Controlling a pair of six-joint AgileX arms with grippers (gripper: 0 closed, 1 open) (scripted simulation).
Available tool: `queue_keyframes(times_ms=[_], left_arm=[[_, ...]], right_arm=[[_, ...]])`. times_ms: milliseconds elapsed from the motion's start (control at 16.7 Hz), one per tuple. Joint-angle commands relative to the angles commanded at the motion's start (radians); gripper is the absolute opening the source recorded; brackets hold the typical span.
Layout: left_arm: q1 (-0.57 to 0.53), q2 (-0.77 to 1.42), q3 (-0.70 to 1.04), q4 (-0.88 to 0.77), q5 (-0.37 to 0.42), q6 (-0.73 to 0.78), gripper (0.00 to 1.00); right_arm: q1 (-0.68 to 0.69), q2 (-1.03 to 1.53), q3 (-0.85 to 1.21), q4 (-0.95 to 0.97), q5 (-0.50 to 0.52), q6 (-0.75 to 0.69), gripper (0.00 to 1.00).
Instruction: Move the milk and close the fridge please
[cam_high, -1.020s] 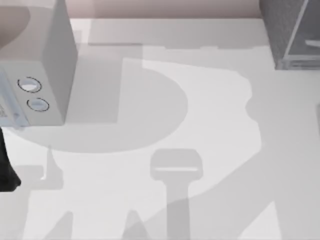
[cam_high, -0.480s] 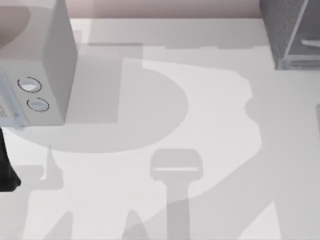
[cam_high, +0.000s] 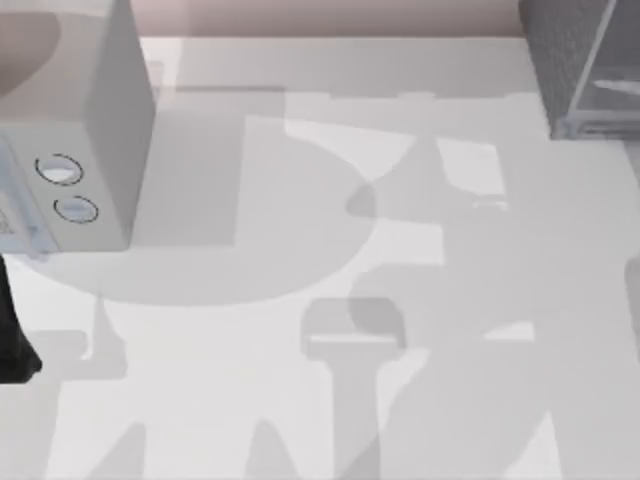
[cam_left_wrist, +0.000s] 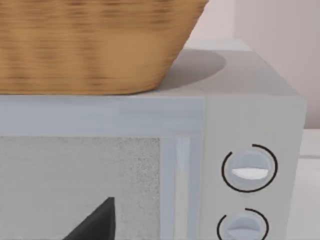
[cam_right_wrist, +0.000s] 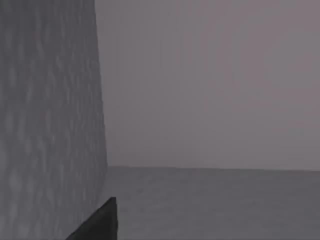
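The fridge (cam_high: 580, 70) is sitting at the far right of the bench (cam_high: 300, 400), its speckled wall on the left of the right wrist view; neither gripper's state is readable. Best approaching the door squarely and slowly.

Wicker basket (cam_left_wrist: 90, 45) atop light grey box (cam_left_wrist: 250, 110) — 2 round dials (cam_left_wrist: 249, 168)

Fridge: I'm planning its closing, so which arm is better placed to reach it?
Probably the right. The fridge stands at the table's far right corner, and its speckled wall looms beside the right wrist camera. The left faces the dial box.
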Motion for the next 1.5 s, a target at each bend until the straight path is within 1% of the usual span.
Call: queue_keyframes(times_ms=[660,900,1080,1200,1500], left_arm=[[0.000,0.000,0.000,0.000,0.000,0.000,1.00],[0.000,0.000,0.000,0.000,0.000,0.000,1.00],[0.000,0.000,0.000,0.000,0.000,0.000,1.00],[0.000,0.000,0.000,0.000,0.000,0.000,1.00],[0.000,0.000,0.000,0.000,0.000,0.000,1.00]], right_arm=[[0.091,-1.162,-0.622,-0.415,0.099,-0.005,1.00],[0.121,-1.516,-0.831,-0.556,0.130,-0.003,1.00],[0.138,-1.695,-0.947,-0.635,0.147,0.000,1.00],[0.145,-1.764,-0.997,-0.669,0.154,0.002,1.00],[0.148,-1.791,-1.017,-0.683,0.157,0.003,1.00]])
